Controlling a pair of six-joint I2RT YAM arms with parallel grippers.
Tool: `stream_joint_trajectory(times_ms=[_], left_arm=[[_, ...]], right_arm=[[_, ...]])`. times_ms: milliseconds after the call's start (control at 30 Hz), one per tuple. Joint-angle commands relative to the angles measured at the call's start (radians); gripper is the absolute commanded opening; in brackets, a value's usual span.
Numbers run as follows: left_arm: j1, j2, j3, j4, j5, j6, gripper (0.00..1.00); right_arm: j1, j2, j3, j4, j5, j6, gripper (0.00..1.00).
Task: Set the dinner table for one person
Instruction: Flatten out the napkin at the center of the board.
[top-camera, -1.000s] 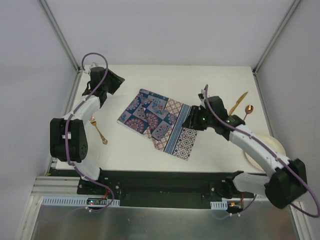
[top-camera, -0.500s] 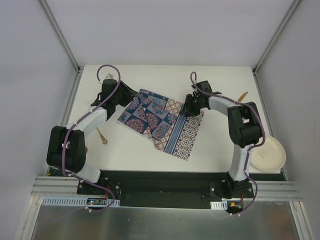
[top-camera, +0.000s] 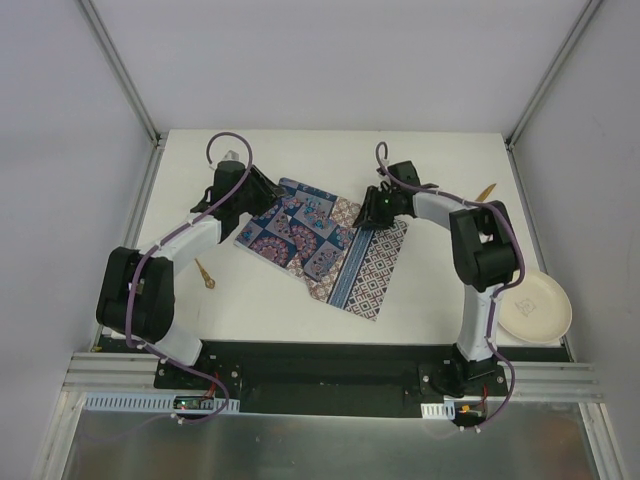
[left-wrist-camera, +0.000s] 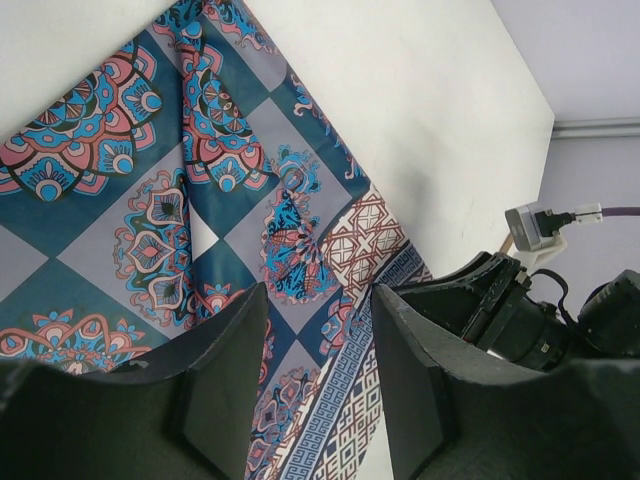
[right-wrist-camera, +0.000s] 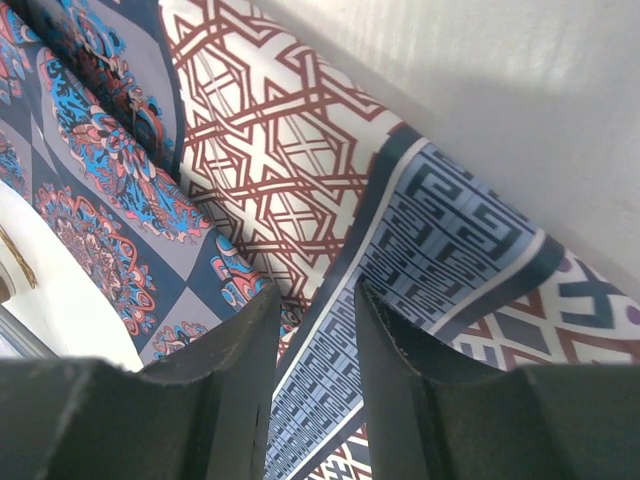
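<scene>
two end effectors sit at opposite ends of a patterned cloth placemat (top-camera: 320, 240) that lies skewed on the white bench (top-camera: 450, 170). the bench fills the whole workspace between the aluminium frame rails, and both arm bases are bolted at its near edge.

the left end effector (top-camera: 265, 188) is over the placemat's far left corner. in the left wrist view its fingers (left-wrist-camera: 225, 370) stand apart, and the flat blue and red mandala print of the placemat (left-wrist-camera: 200, 200) shows in the gap, with nothing clamped between them. bare bench (left-wrist-camera: 400, 100) lies beyond the cloth, and the black wrist of the right arm (left-wrist-camera: 500, 310) shows at the cloth's other end.

the right end effector (top-camera: 372, 212) is at the placemat's far right corner, where the red lattice and blue key border meet. in the right wrist view its fingers (right-wrist-camera: 235, 370) are also parted, with a clear gap. the cloth (right-wrist-camera: 300, 150) fills that gap, but it looks to lie beneath the fingers, not pinched. the bench (right-wrist-camera: 520, 100) runs past the cloth's edge.

from above, the placemat's darker mandala part overlaps a paler geometric part that reaches toward the near right. a white plate (top-camera: 535, 310) sits at the bench's near right edge, well apart from the cloth. a gold-coloured utensil (top-camera: 204, 273) lies left of the placemat, partly hidden by the left arm. the tip of another gold piece (top-camera: 486, 190) shows past the right arm.
</scene>
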Motion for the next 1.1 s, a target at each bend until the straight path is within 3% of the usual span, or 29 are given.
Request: stream_joint_trajectory(times_ms=[0, 667, 700, 800, 833, 900, 1067], left_arm=[[-0.007, -0.008, 0.013, 0.029, -0.010, 0.014, 0.44], [-0.008, 0.001, 0.002, 0.035, -0.019, 0.017, 0.45], [-0.008, -0.003, 0.001, 0.035, -0.019, 0.017, 0.45], [-0.008, -0.018, -0.012, 0.035, -0.031, 0.020, 0.45], [-0.008, -0.022, -0.015, 0.035, -0.033, 0.021, 0.45], [-0.008, -0.031, -0.022, 0.035, -0.039, 0.024, 0.44], [-0.008, -0.038, -0.028, 0.034, -0.042, 0.031, 0.45]], right_arm=[[0.049, -0.010, -0.031, 0.026, -0.021, 0.018, 0.38], [0.151, -0.057, -0.160, 0.124, -0.039, 0.095, 0.37], [0.154, -0.056, -0.161, 0.127, -0.038, 0.096, 0.36], [0.154, -0.042, -0.158, 0.130, -0.041, 0.102, 0.19], [0.152, -0.039, -0.155, 0.132, -0.042, 0.104, 0.09], [0.152, -0.031, -0.149, 0.132, -0.041, 0.106, 0.02], [0.152, -0.025, -0.128, 0.124, -0.033, 0.116, 0.01]])
